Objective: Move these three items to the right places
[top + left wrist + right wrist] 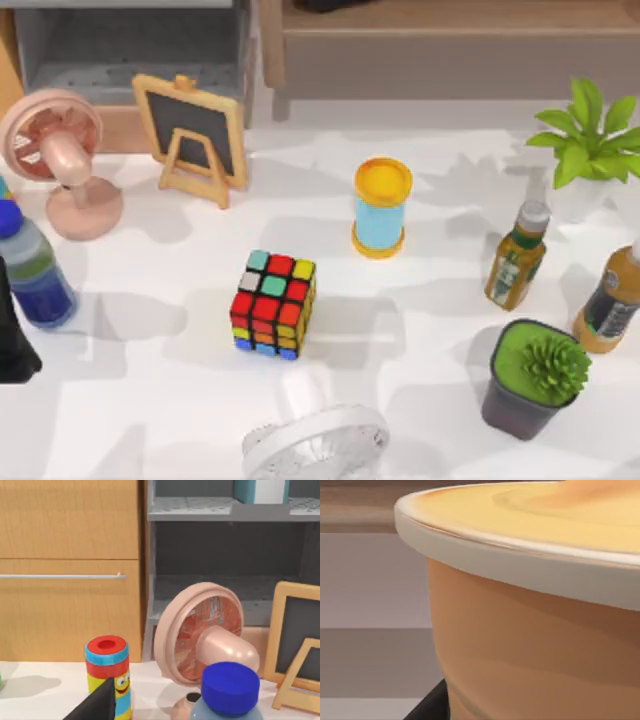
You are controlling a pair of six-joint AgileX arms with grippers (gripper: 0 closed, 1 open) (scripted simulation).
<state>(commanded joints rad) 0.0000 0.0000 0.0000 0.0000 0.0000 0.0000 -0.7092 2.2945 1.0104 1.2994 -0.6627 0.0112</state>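
While nothing has hold of it yet, the cube [272, 304] sits about mid surface [420, 300], slightly twisted vs the front edge, red-heavy face up. No long axis: equal sides. Prob. light, rigid, slick plastic; take it across two opposite flat faces, not corners. Left arm's claw [15, 335] is at the far left edge by the blue-capped bottle [32, 270]; spread or pinched, can't tell. Right wrist view has an orange tub [535, 630] up close; right claw's state also can't tell.
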